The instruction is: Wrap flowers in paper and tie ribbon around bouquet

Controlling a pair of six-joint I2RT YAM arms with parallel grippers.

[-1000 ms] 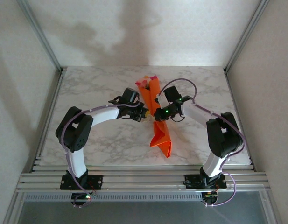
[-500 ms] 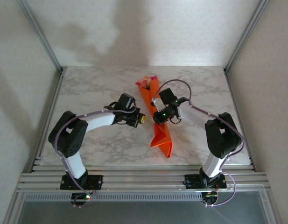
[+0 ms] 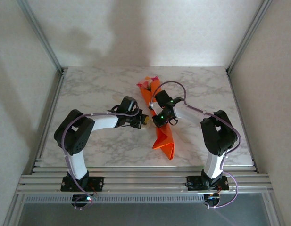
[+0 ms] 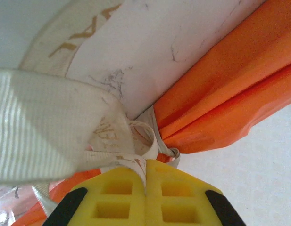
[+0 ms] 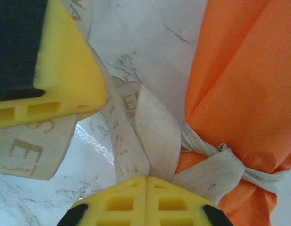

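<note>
Both arms are drawn in close over the bouquet (image 3: pixel 162 139), which lies on the marble counter (image 3: pixel 93 84) with the flowers (image 3: pixel 146 84) at its far end. The left jaws are shut tight on a strand of the ribbon (image 4: pixel 46 117), the orange paper (image 4: pixel 230 89) just beyond them to the right. The right jaws are likewise pinched shut on a strand, with the knot (image 5: pixel 220 165) just ahead and to their right, cinched round the cone's waist. This looks like the tightening of the tie, and to do it well I'd say the two strands want pulling apart evenly and low along the counter, in opposite directions, so the knot stays seated and the cone isn't dragged sideways. Gently, too: the paper is thin and will crush, and a floppy ribbon can slip out of the yellow pads (image 5: pixel 65 70). Gold capital letters run along the ribbon. An "E" and a "T" show up, but no whole word.
</note>
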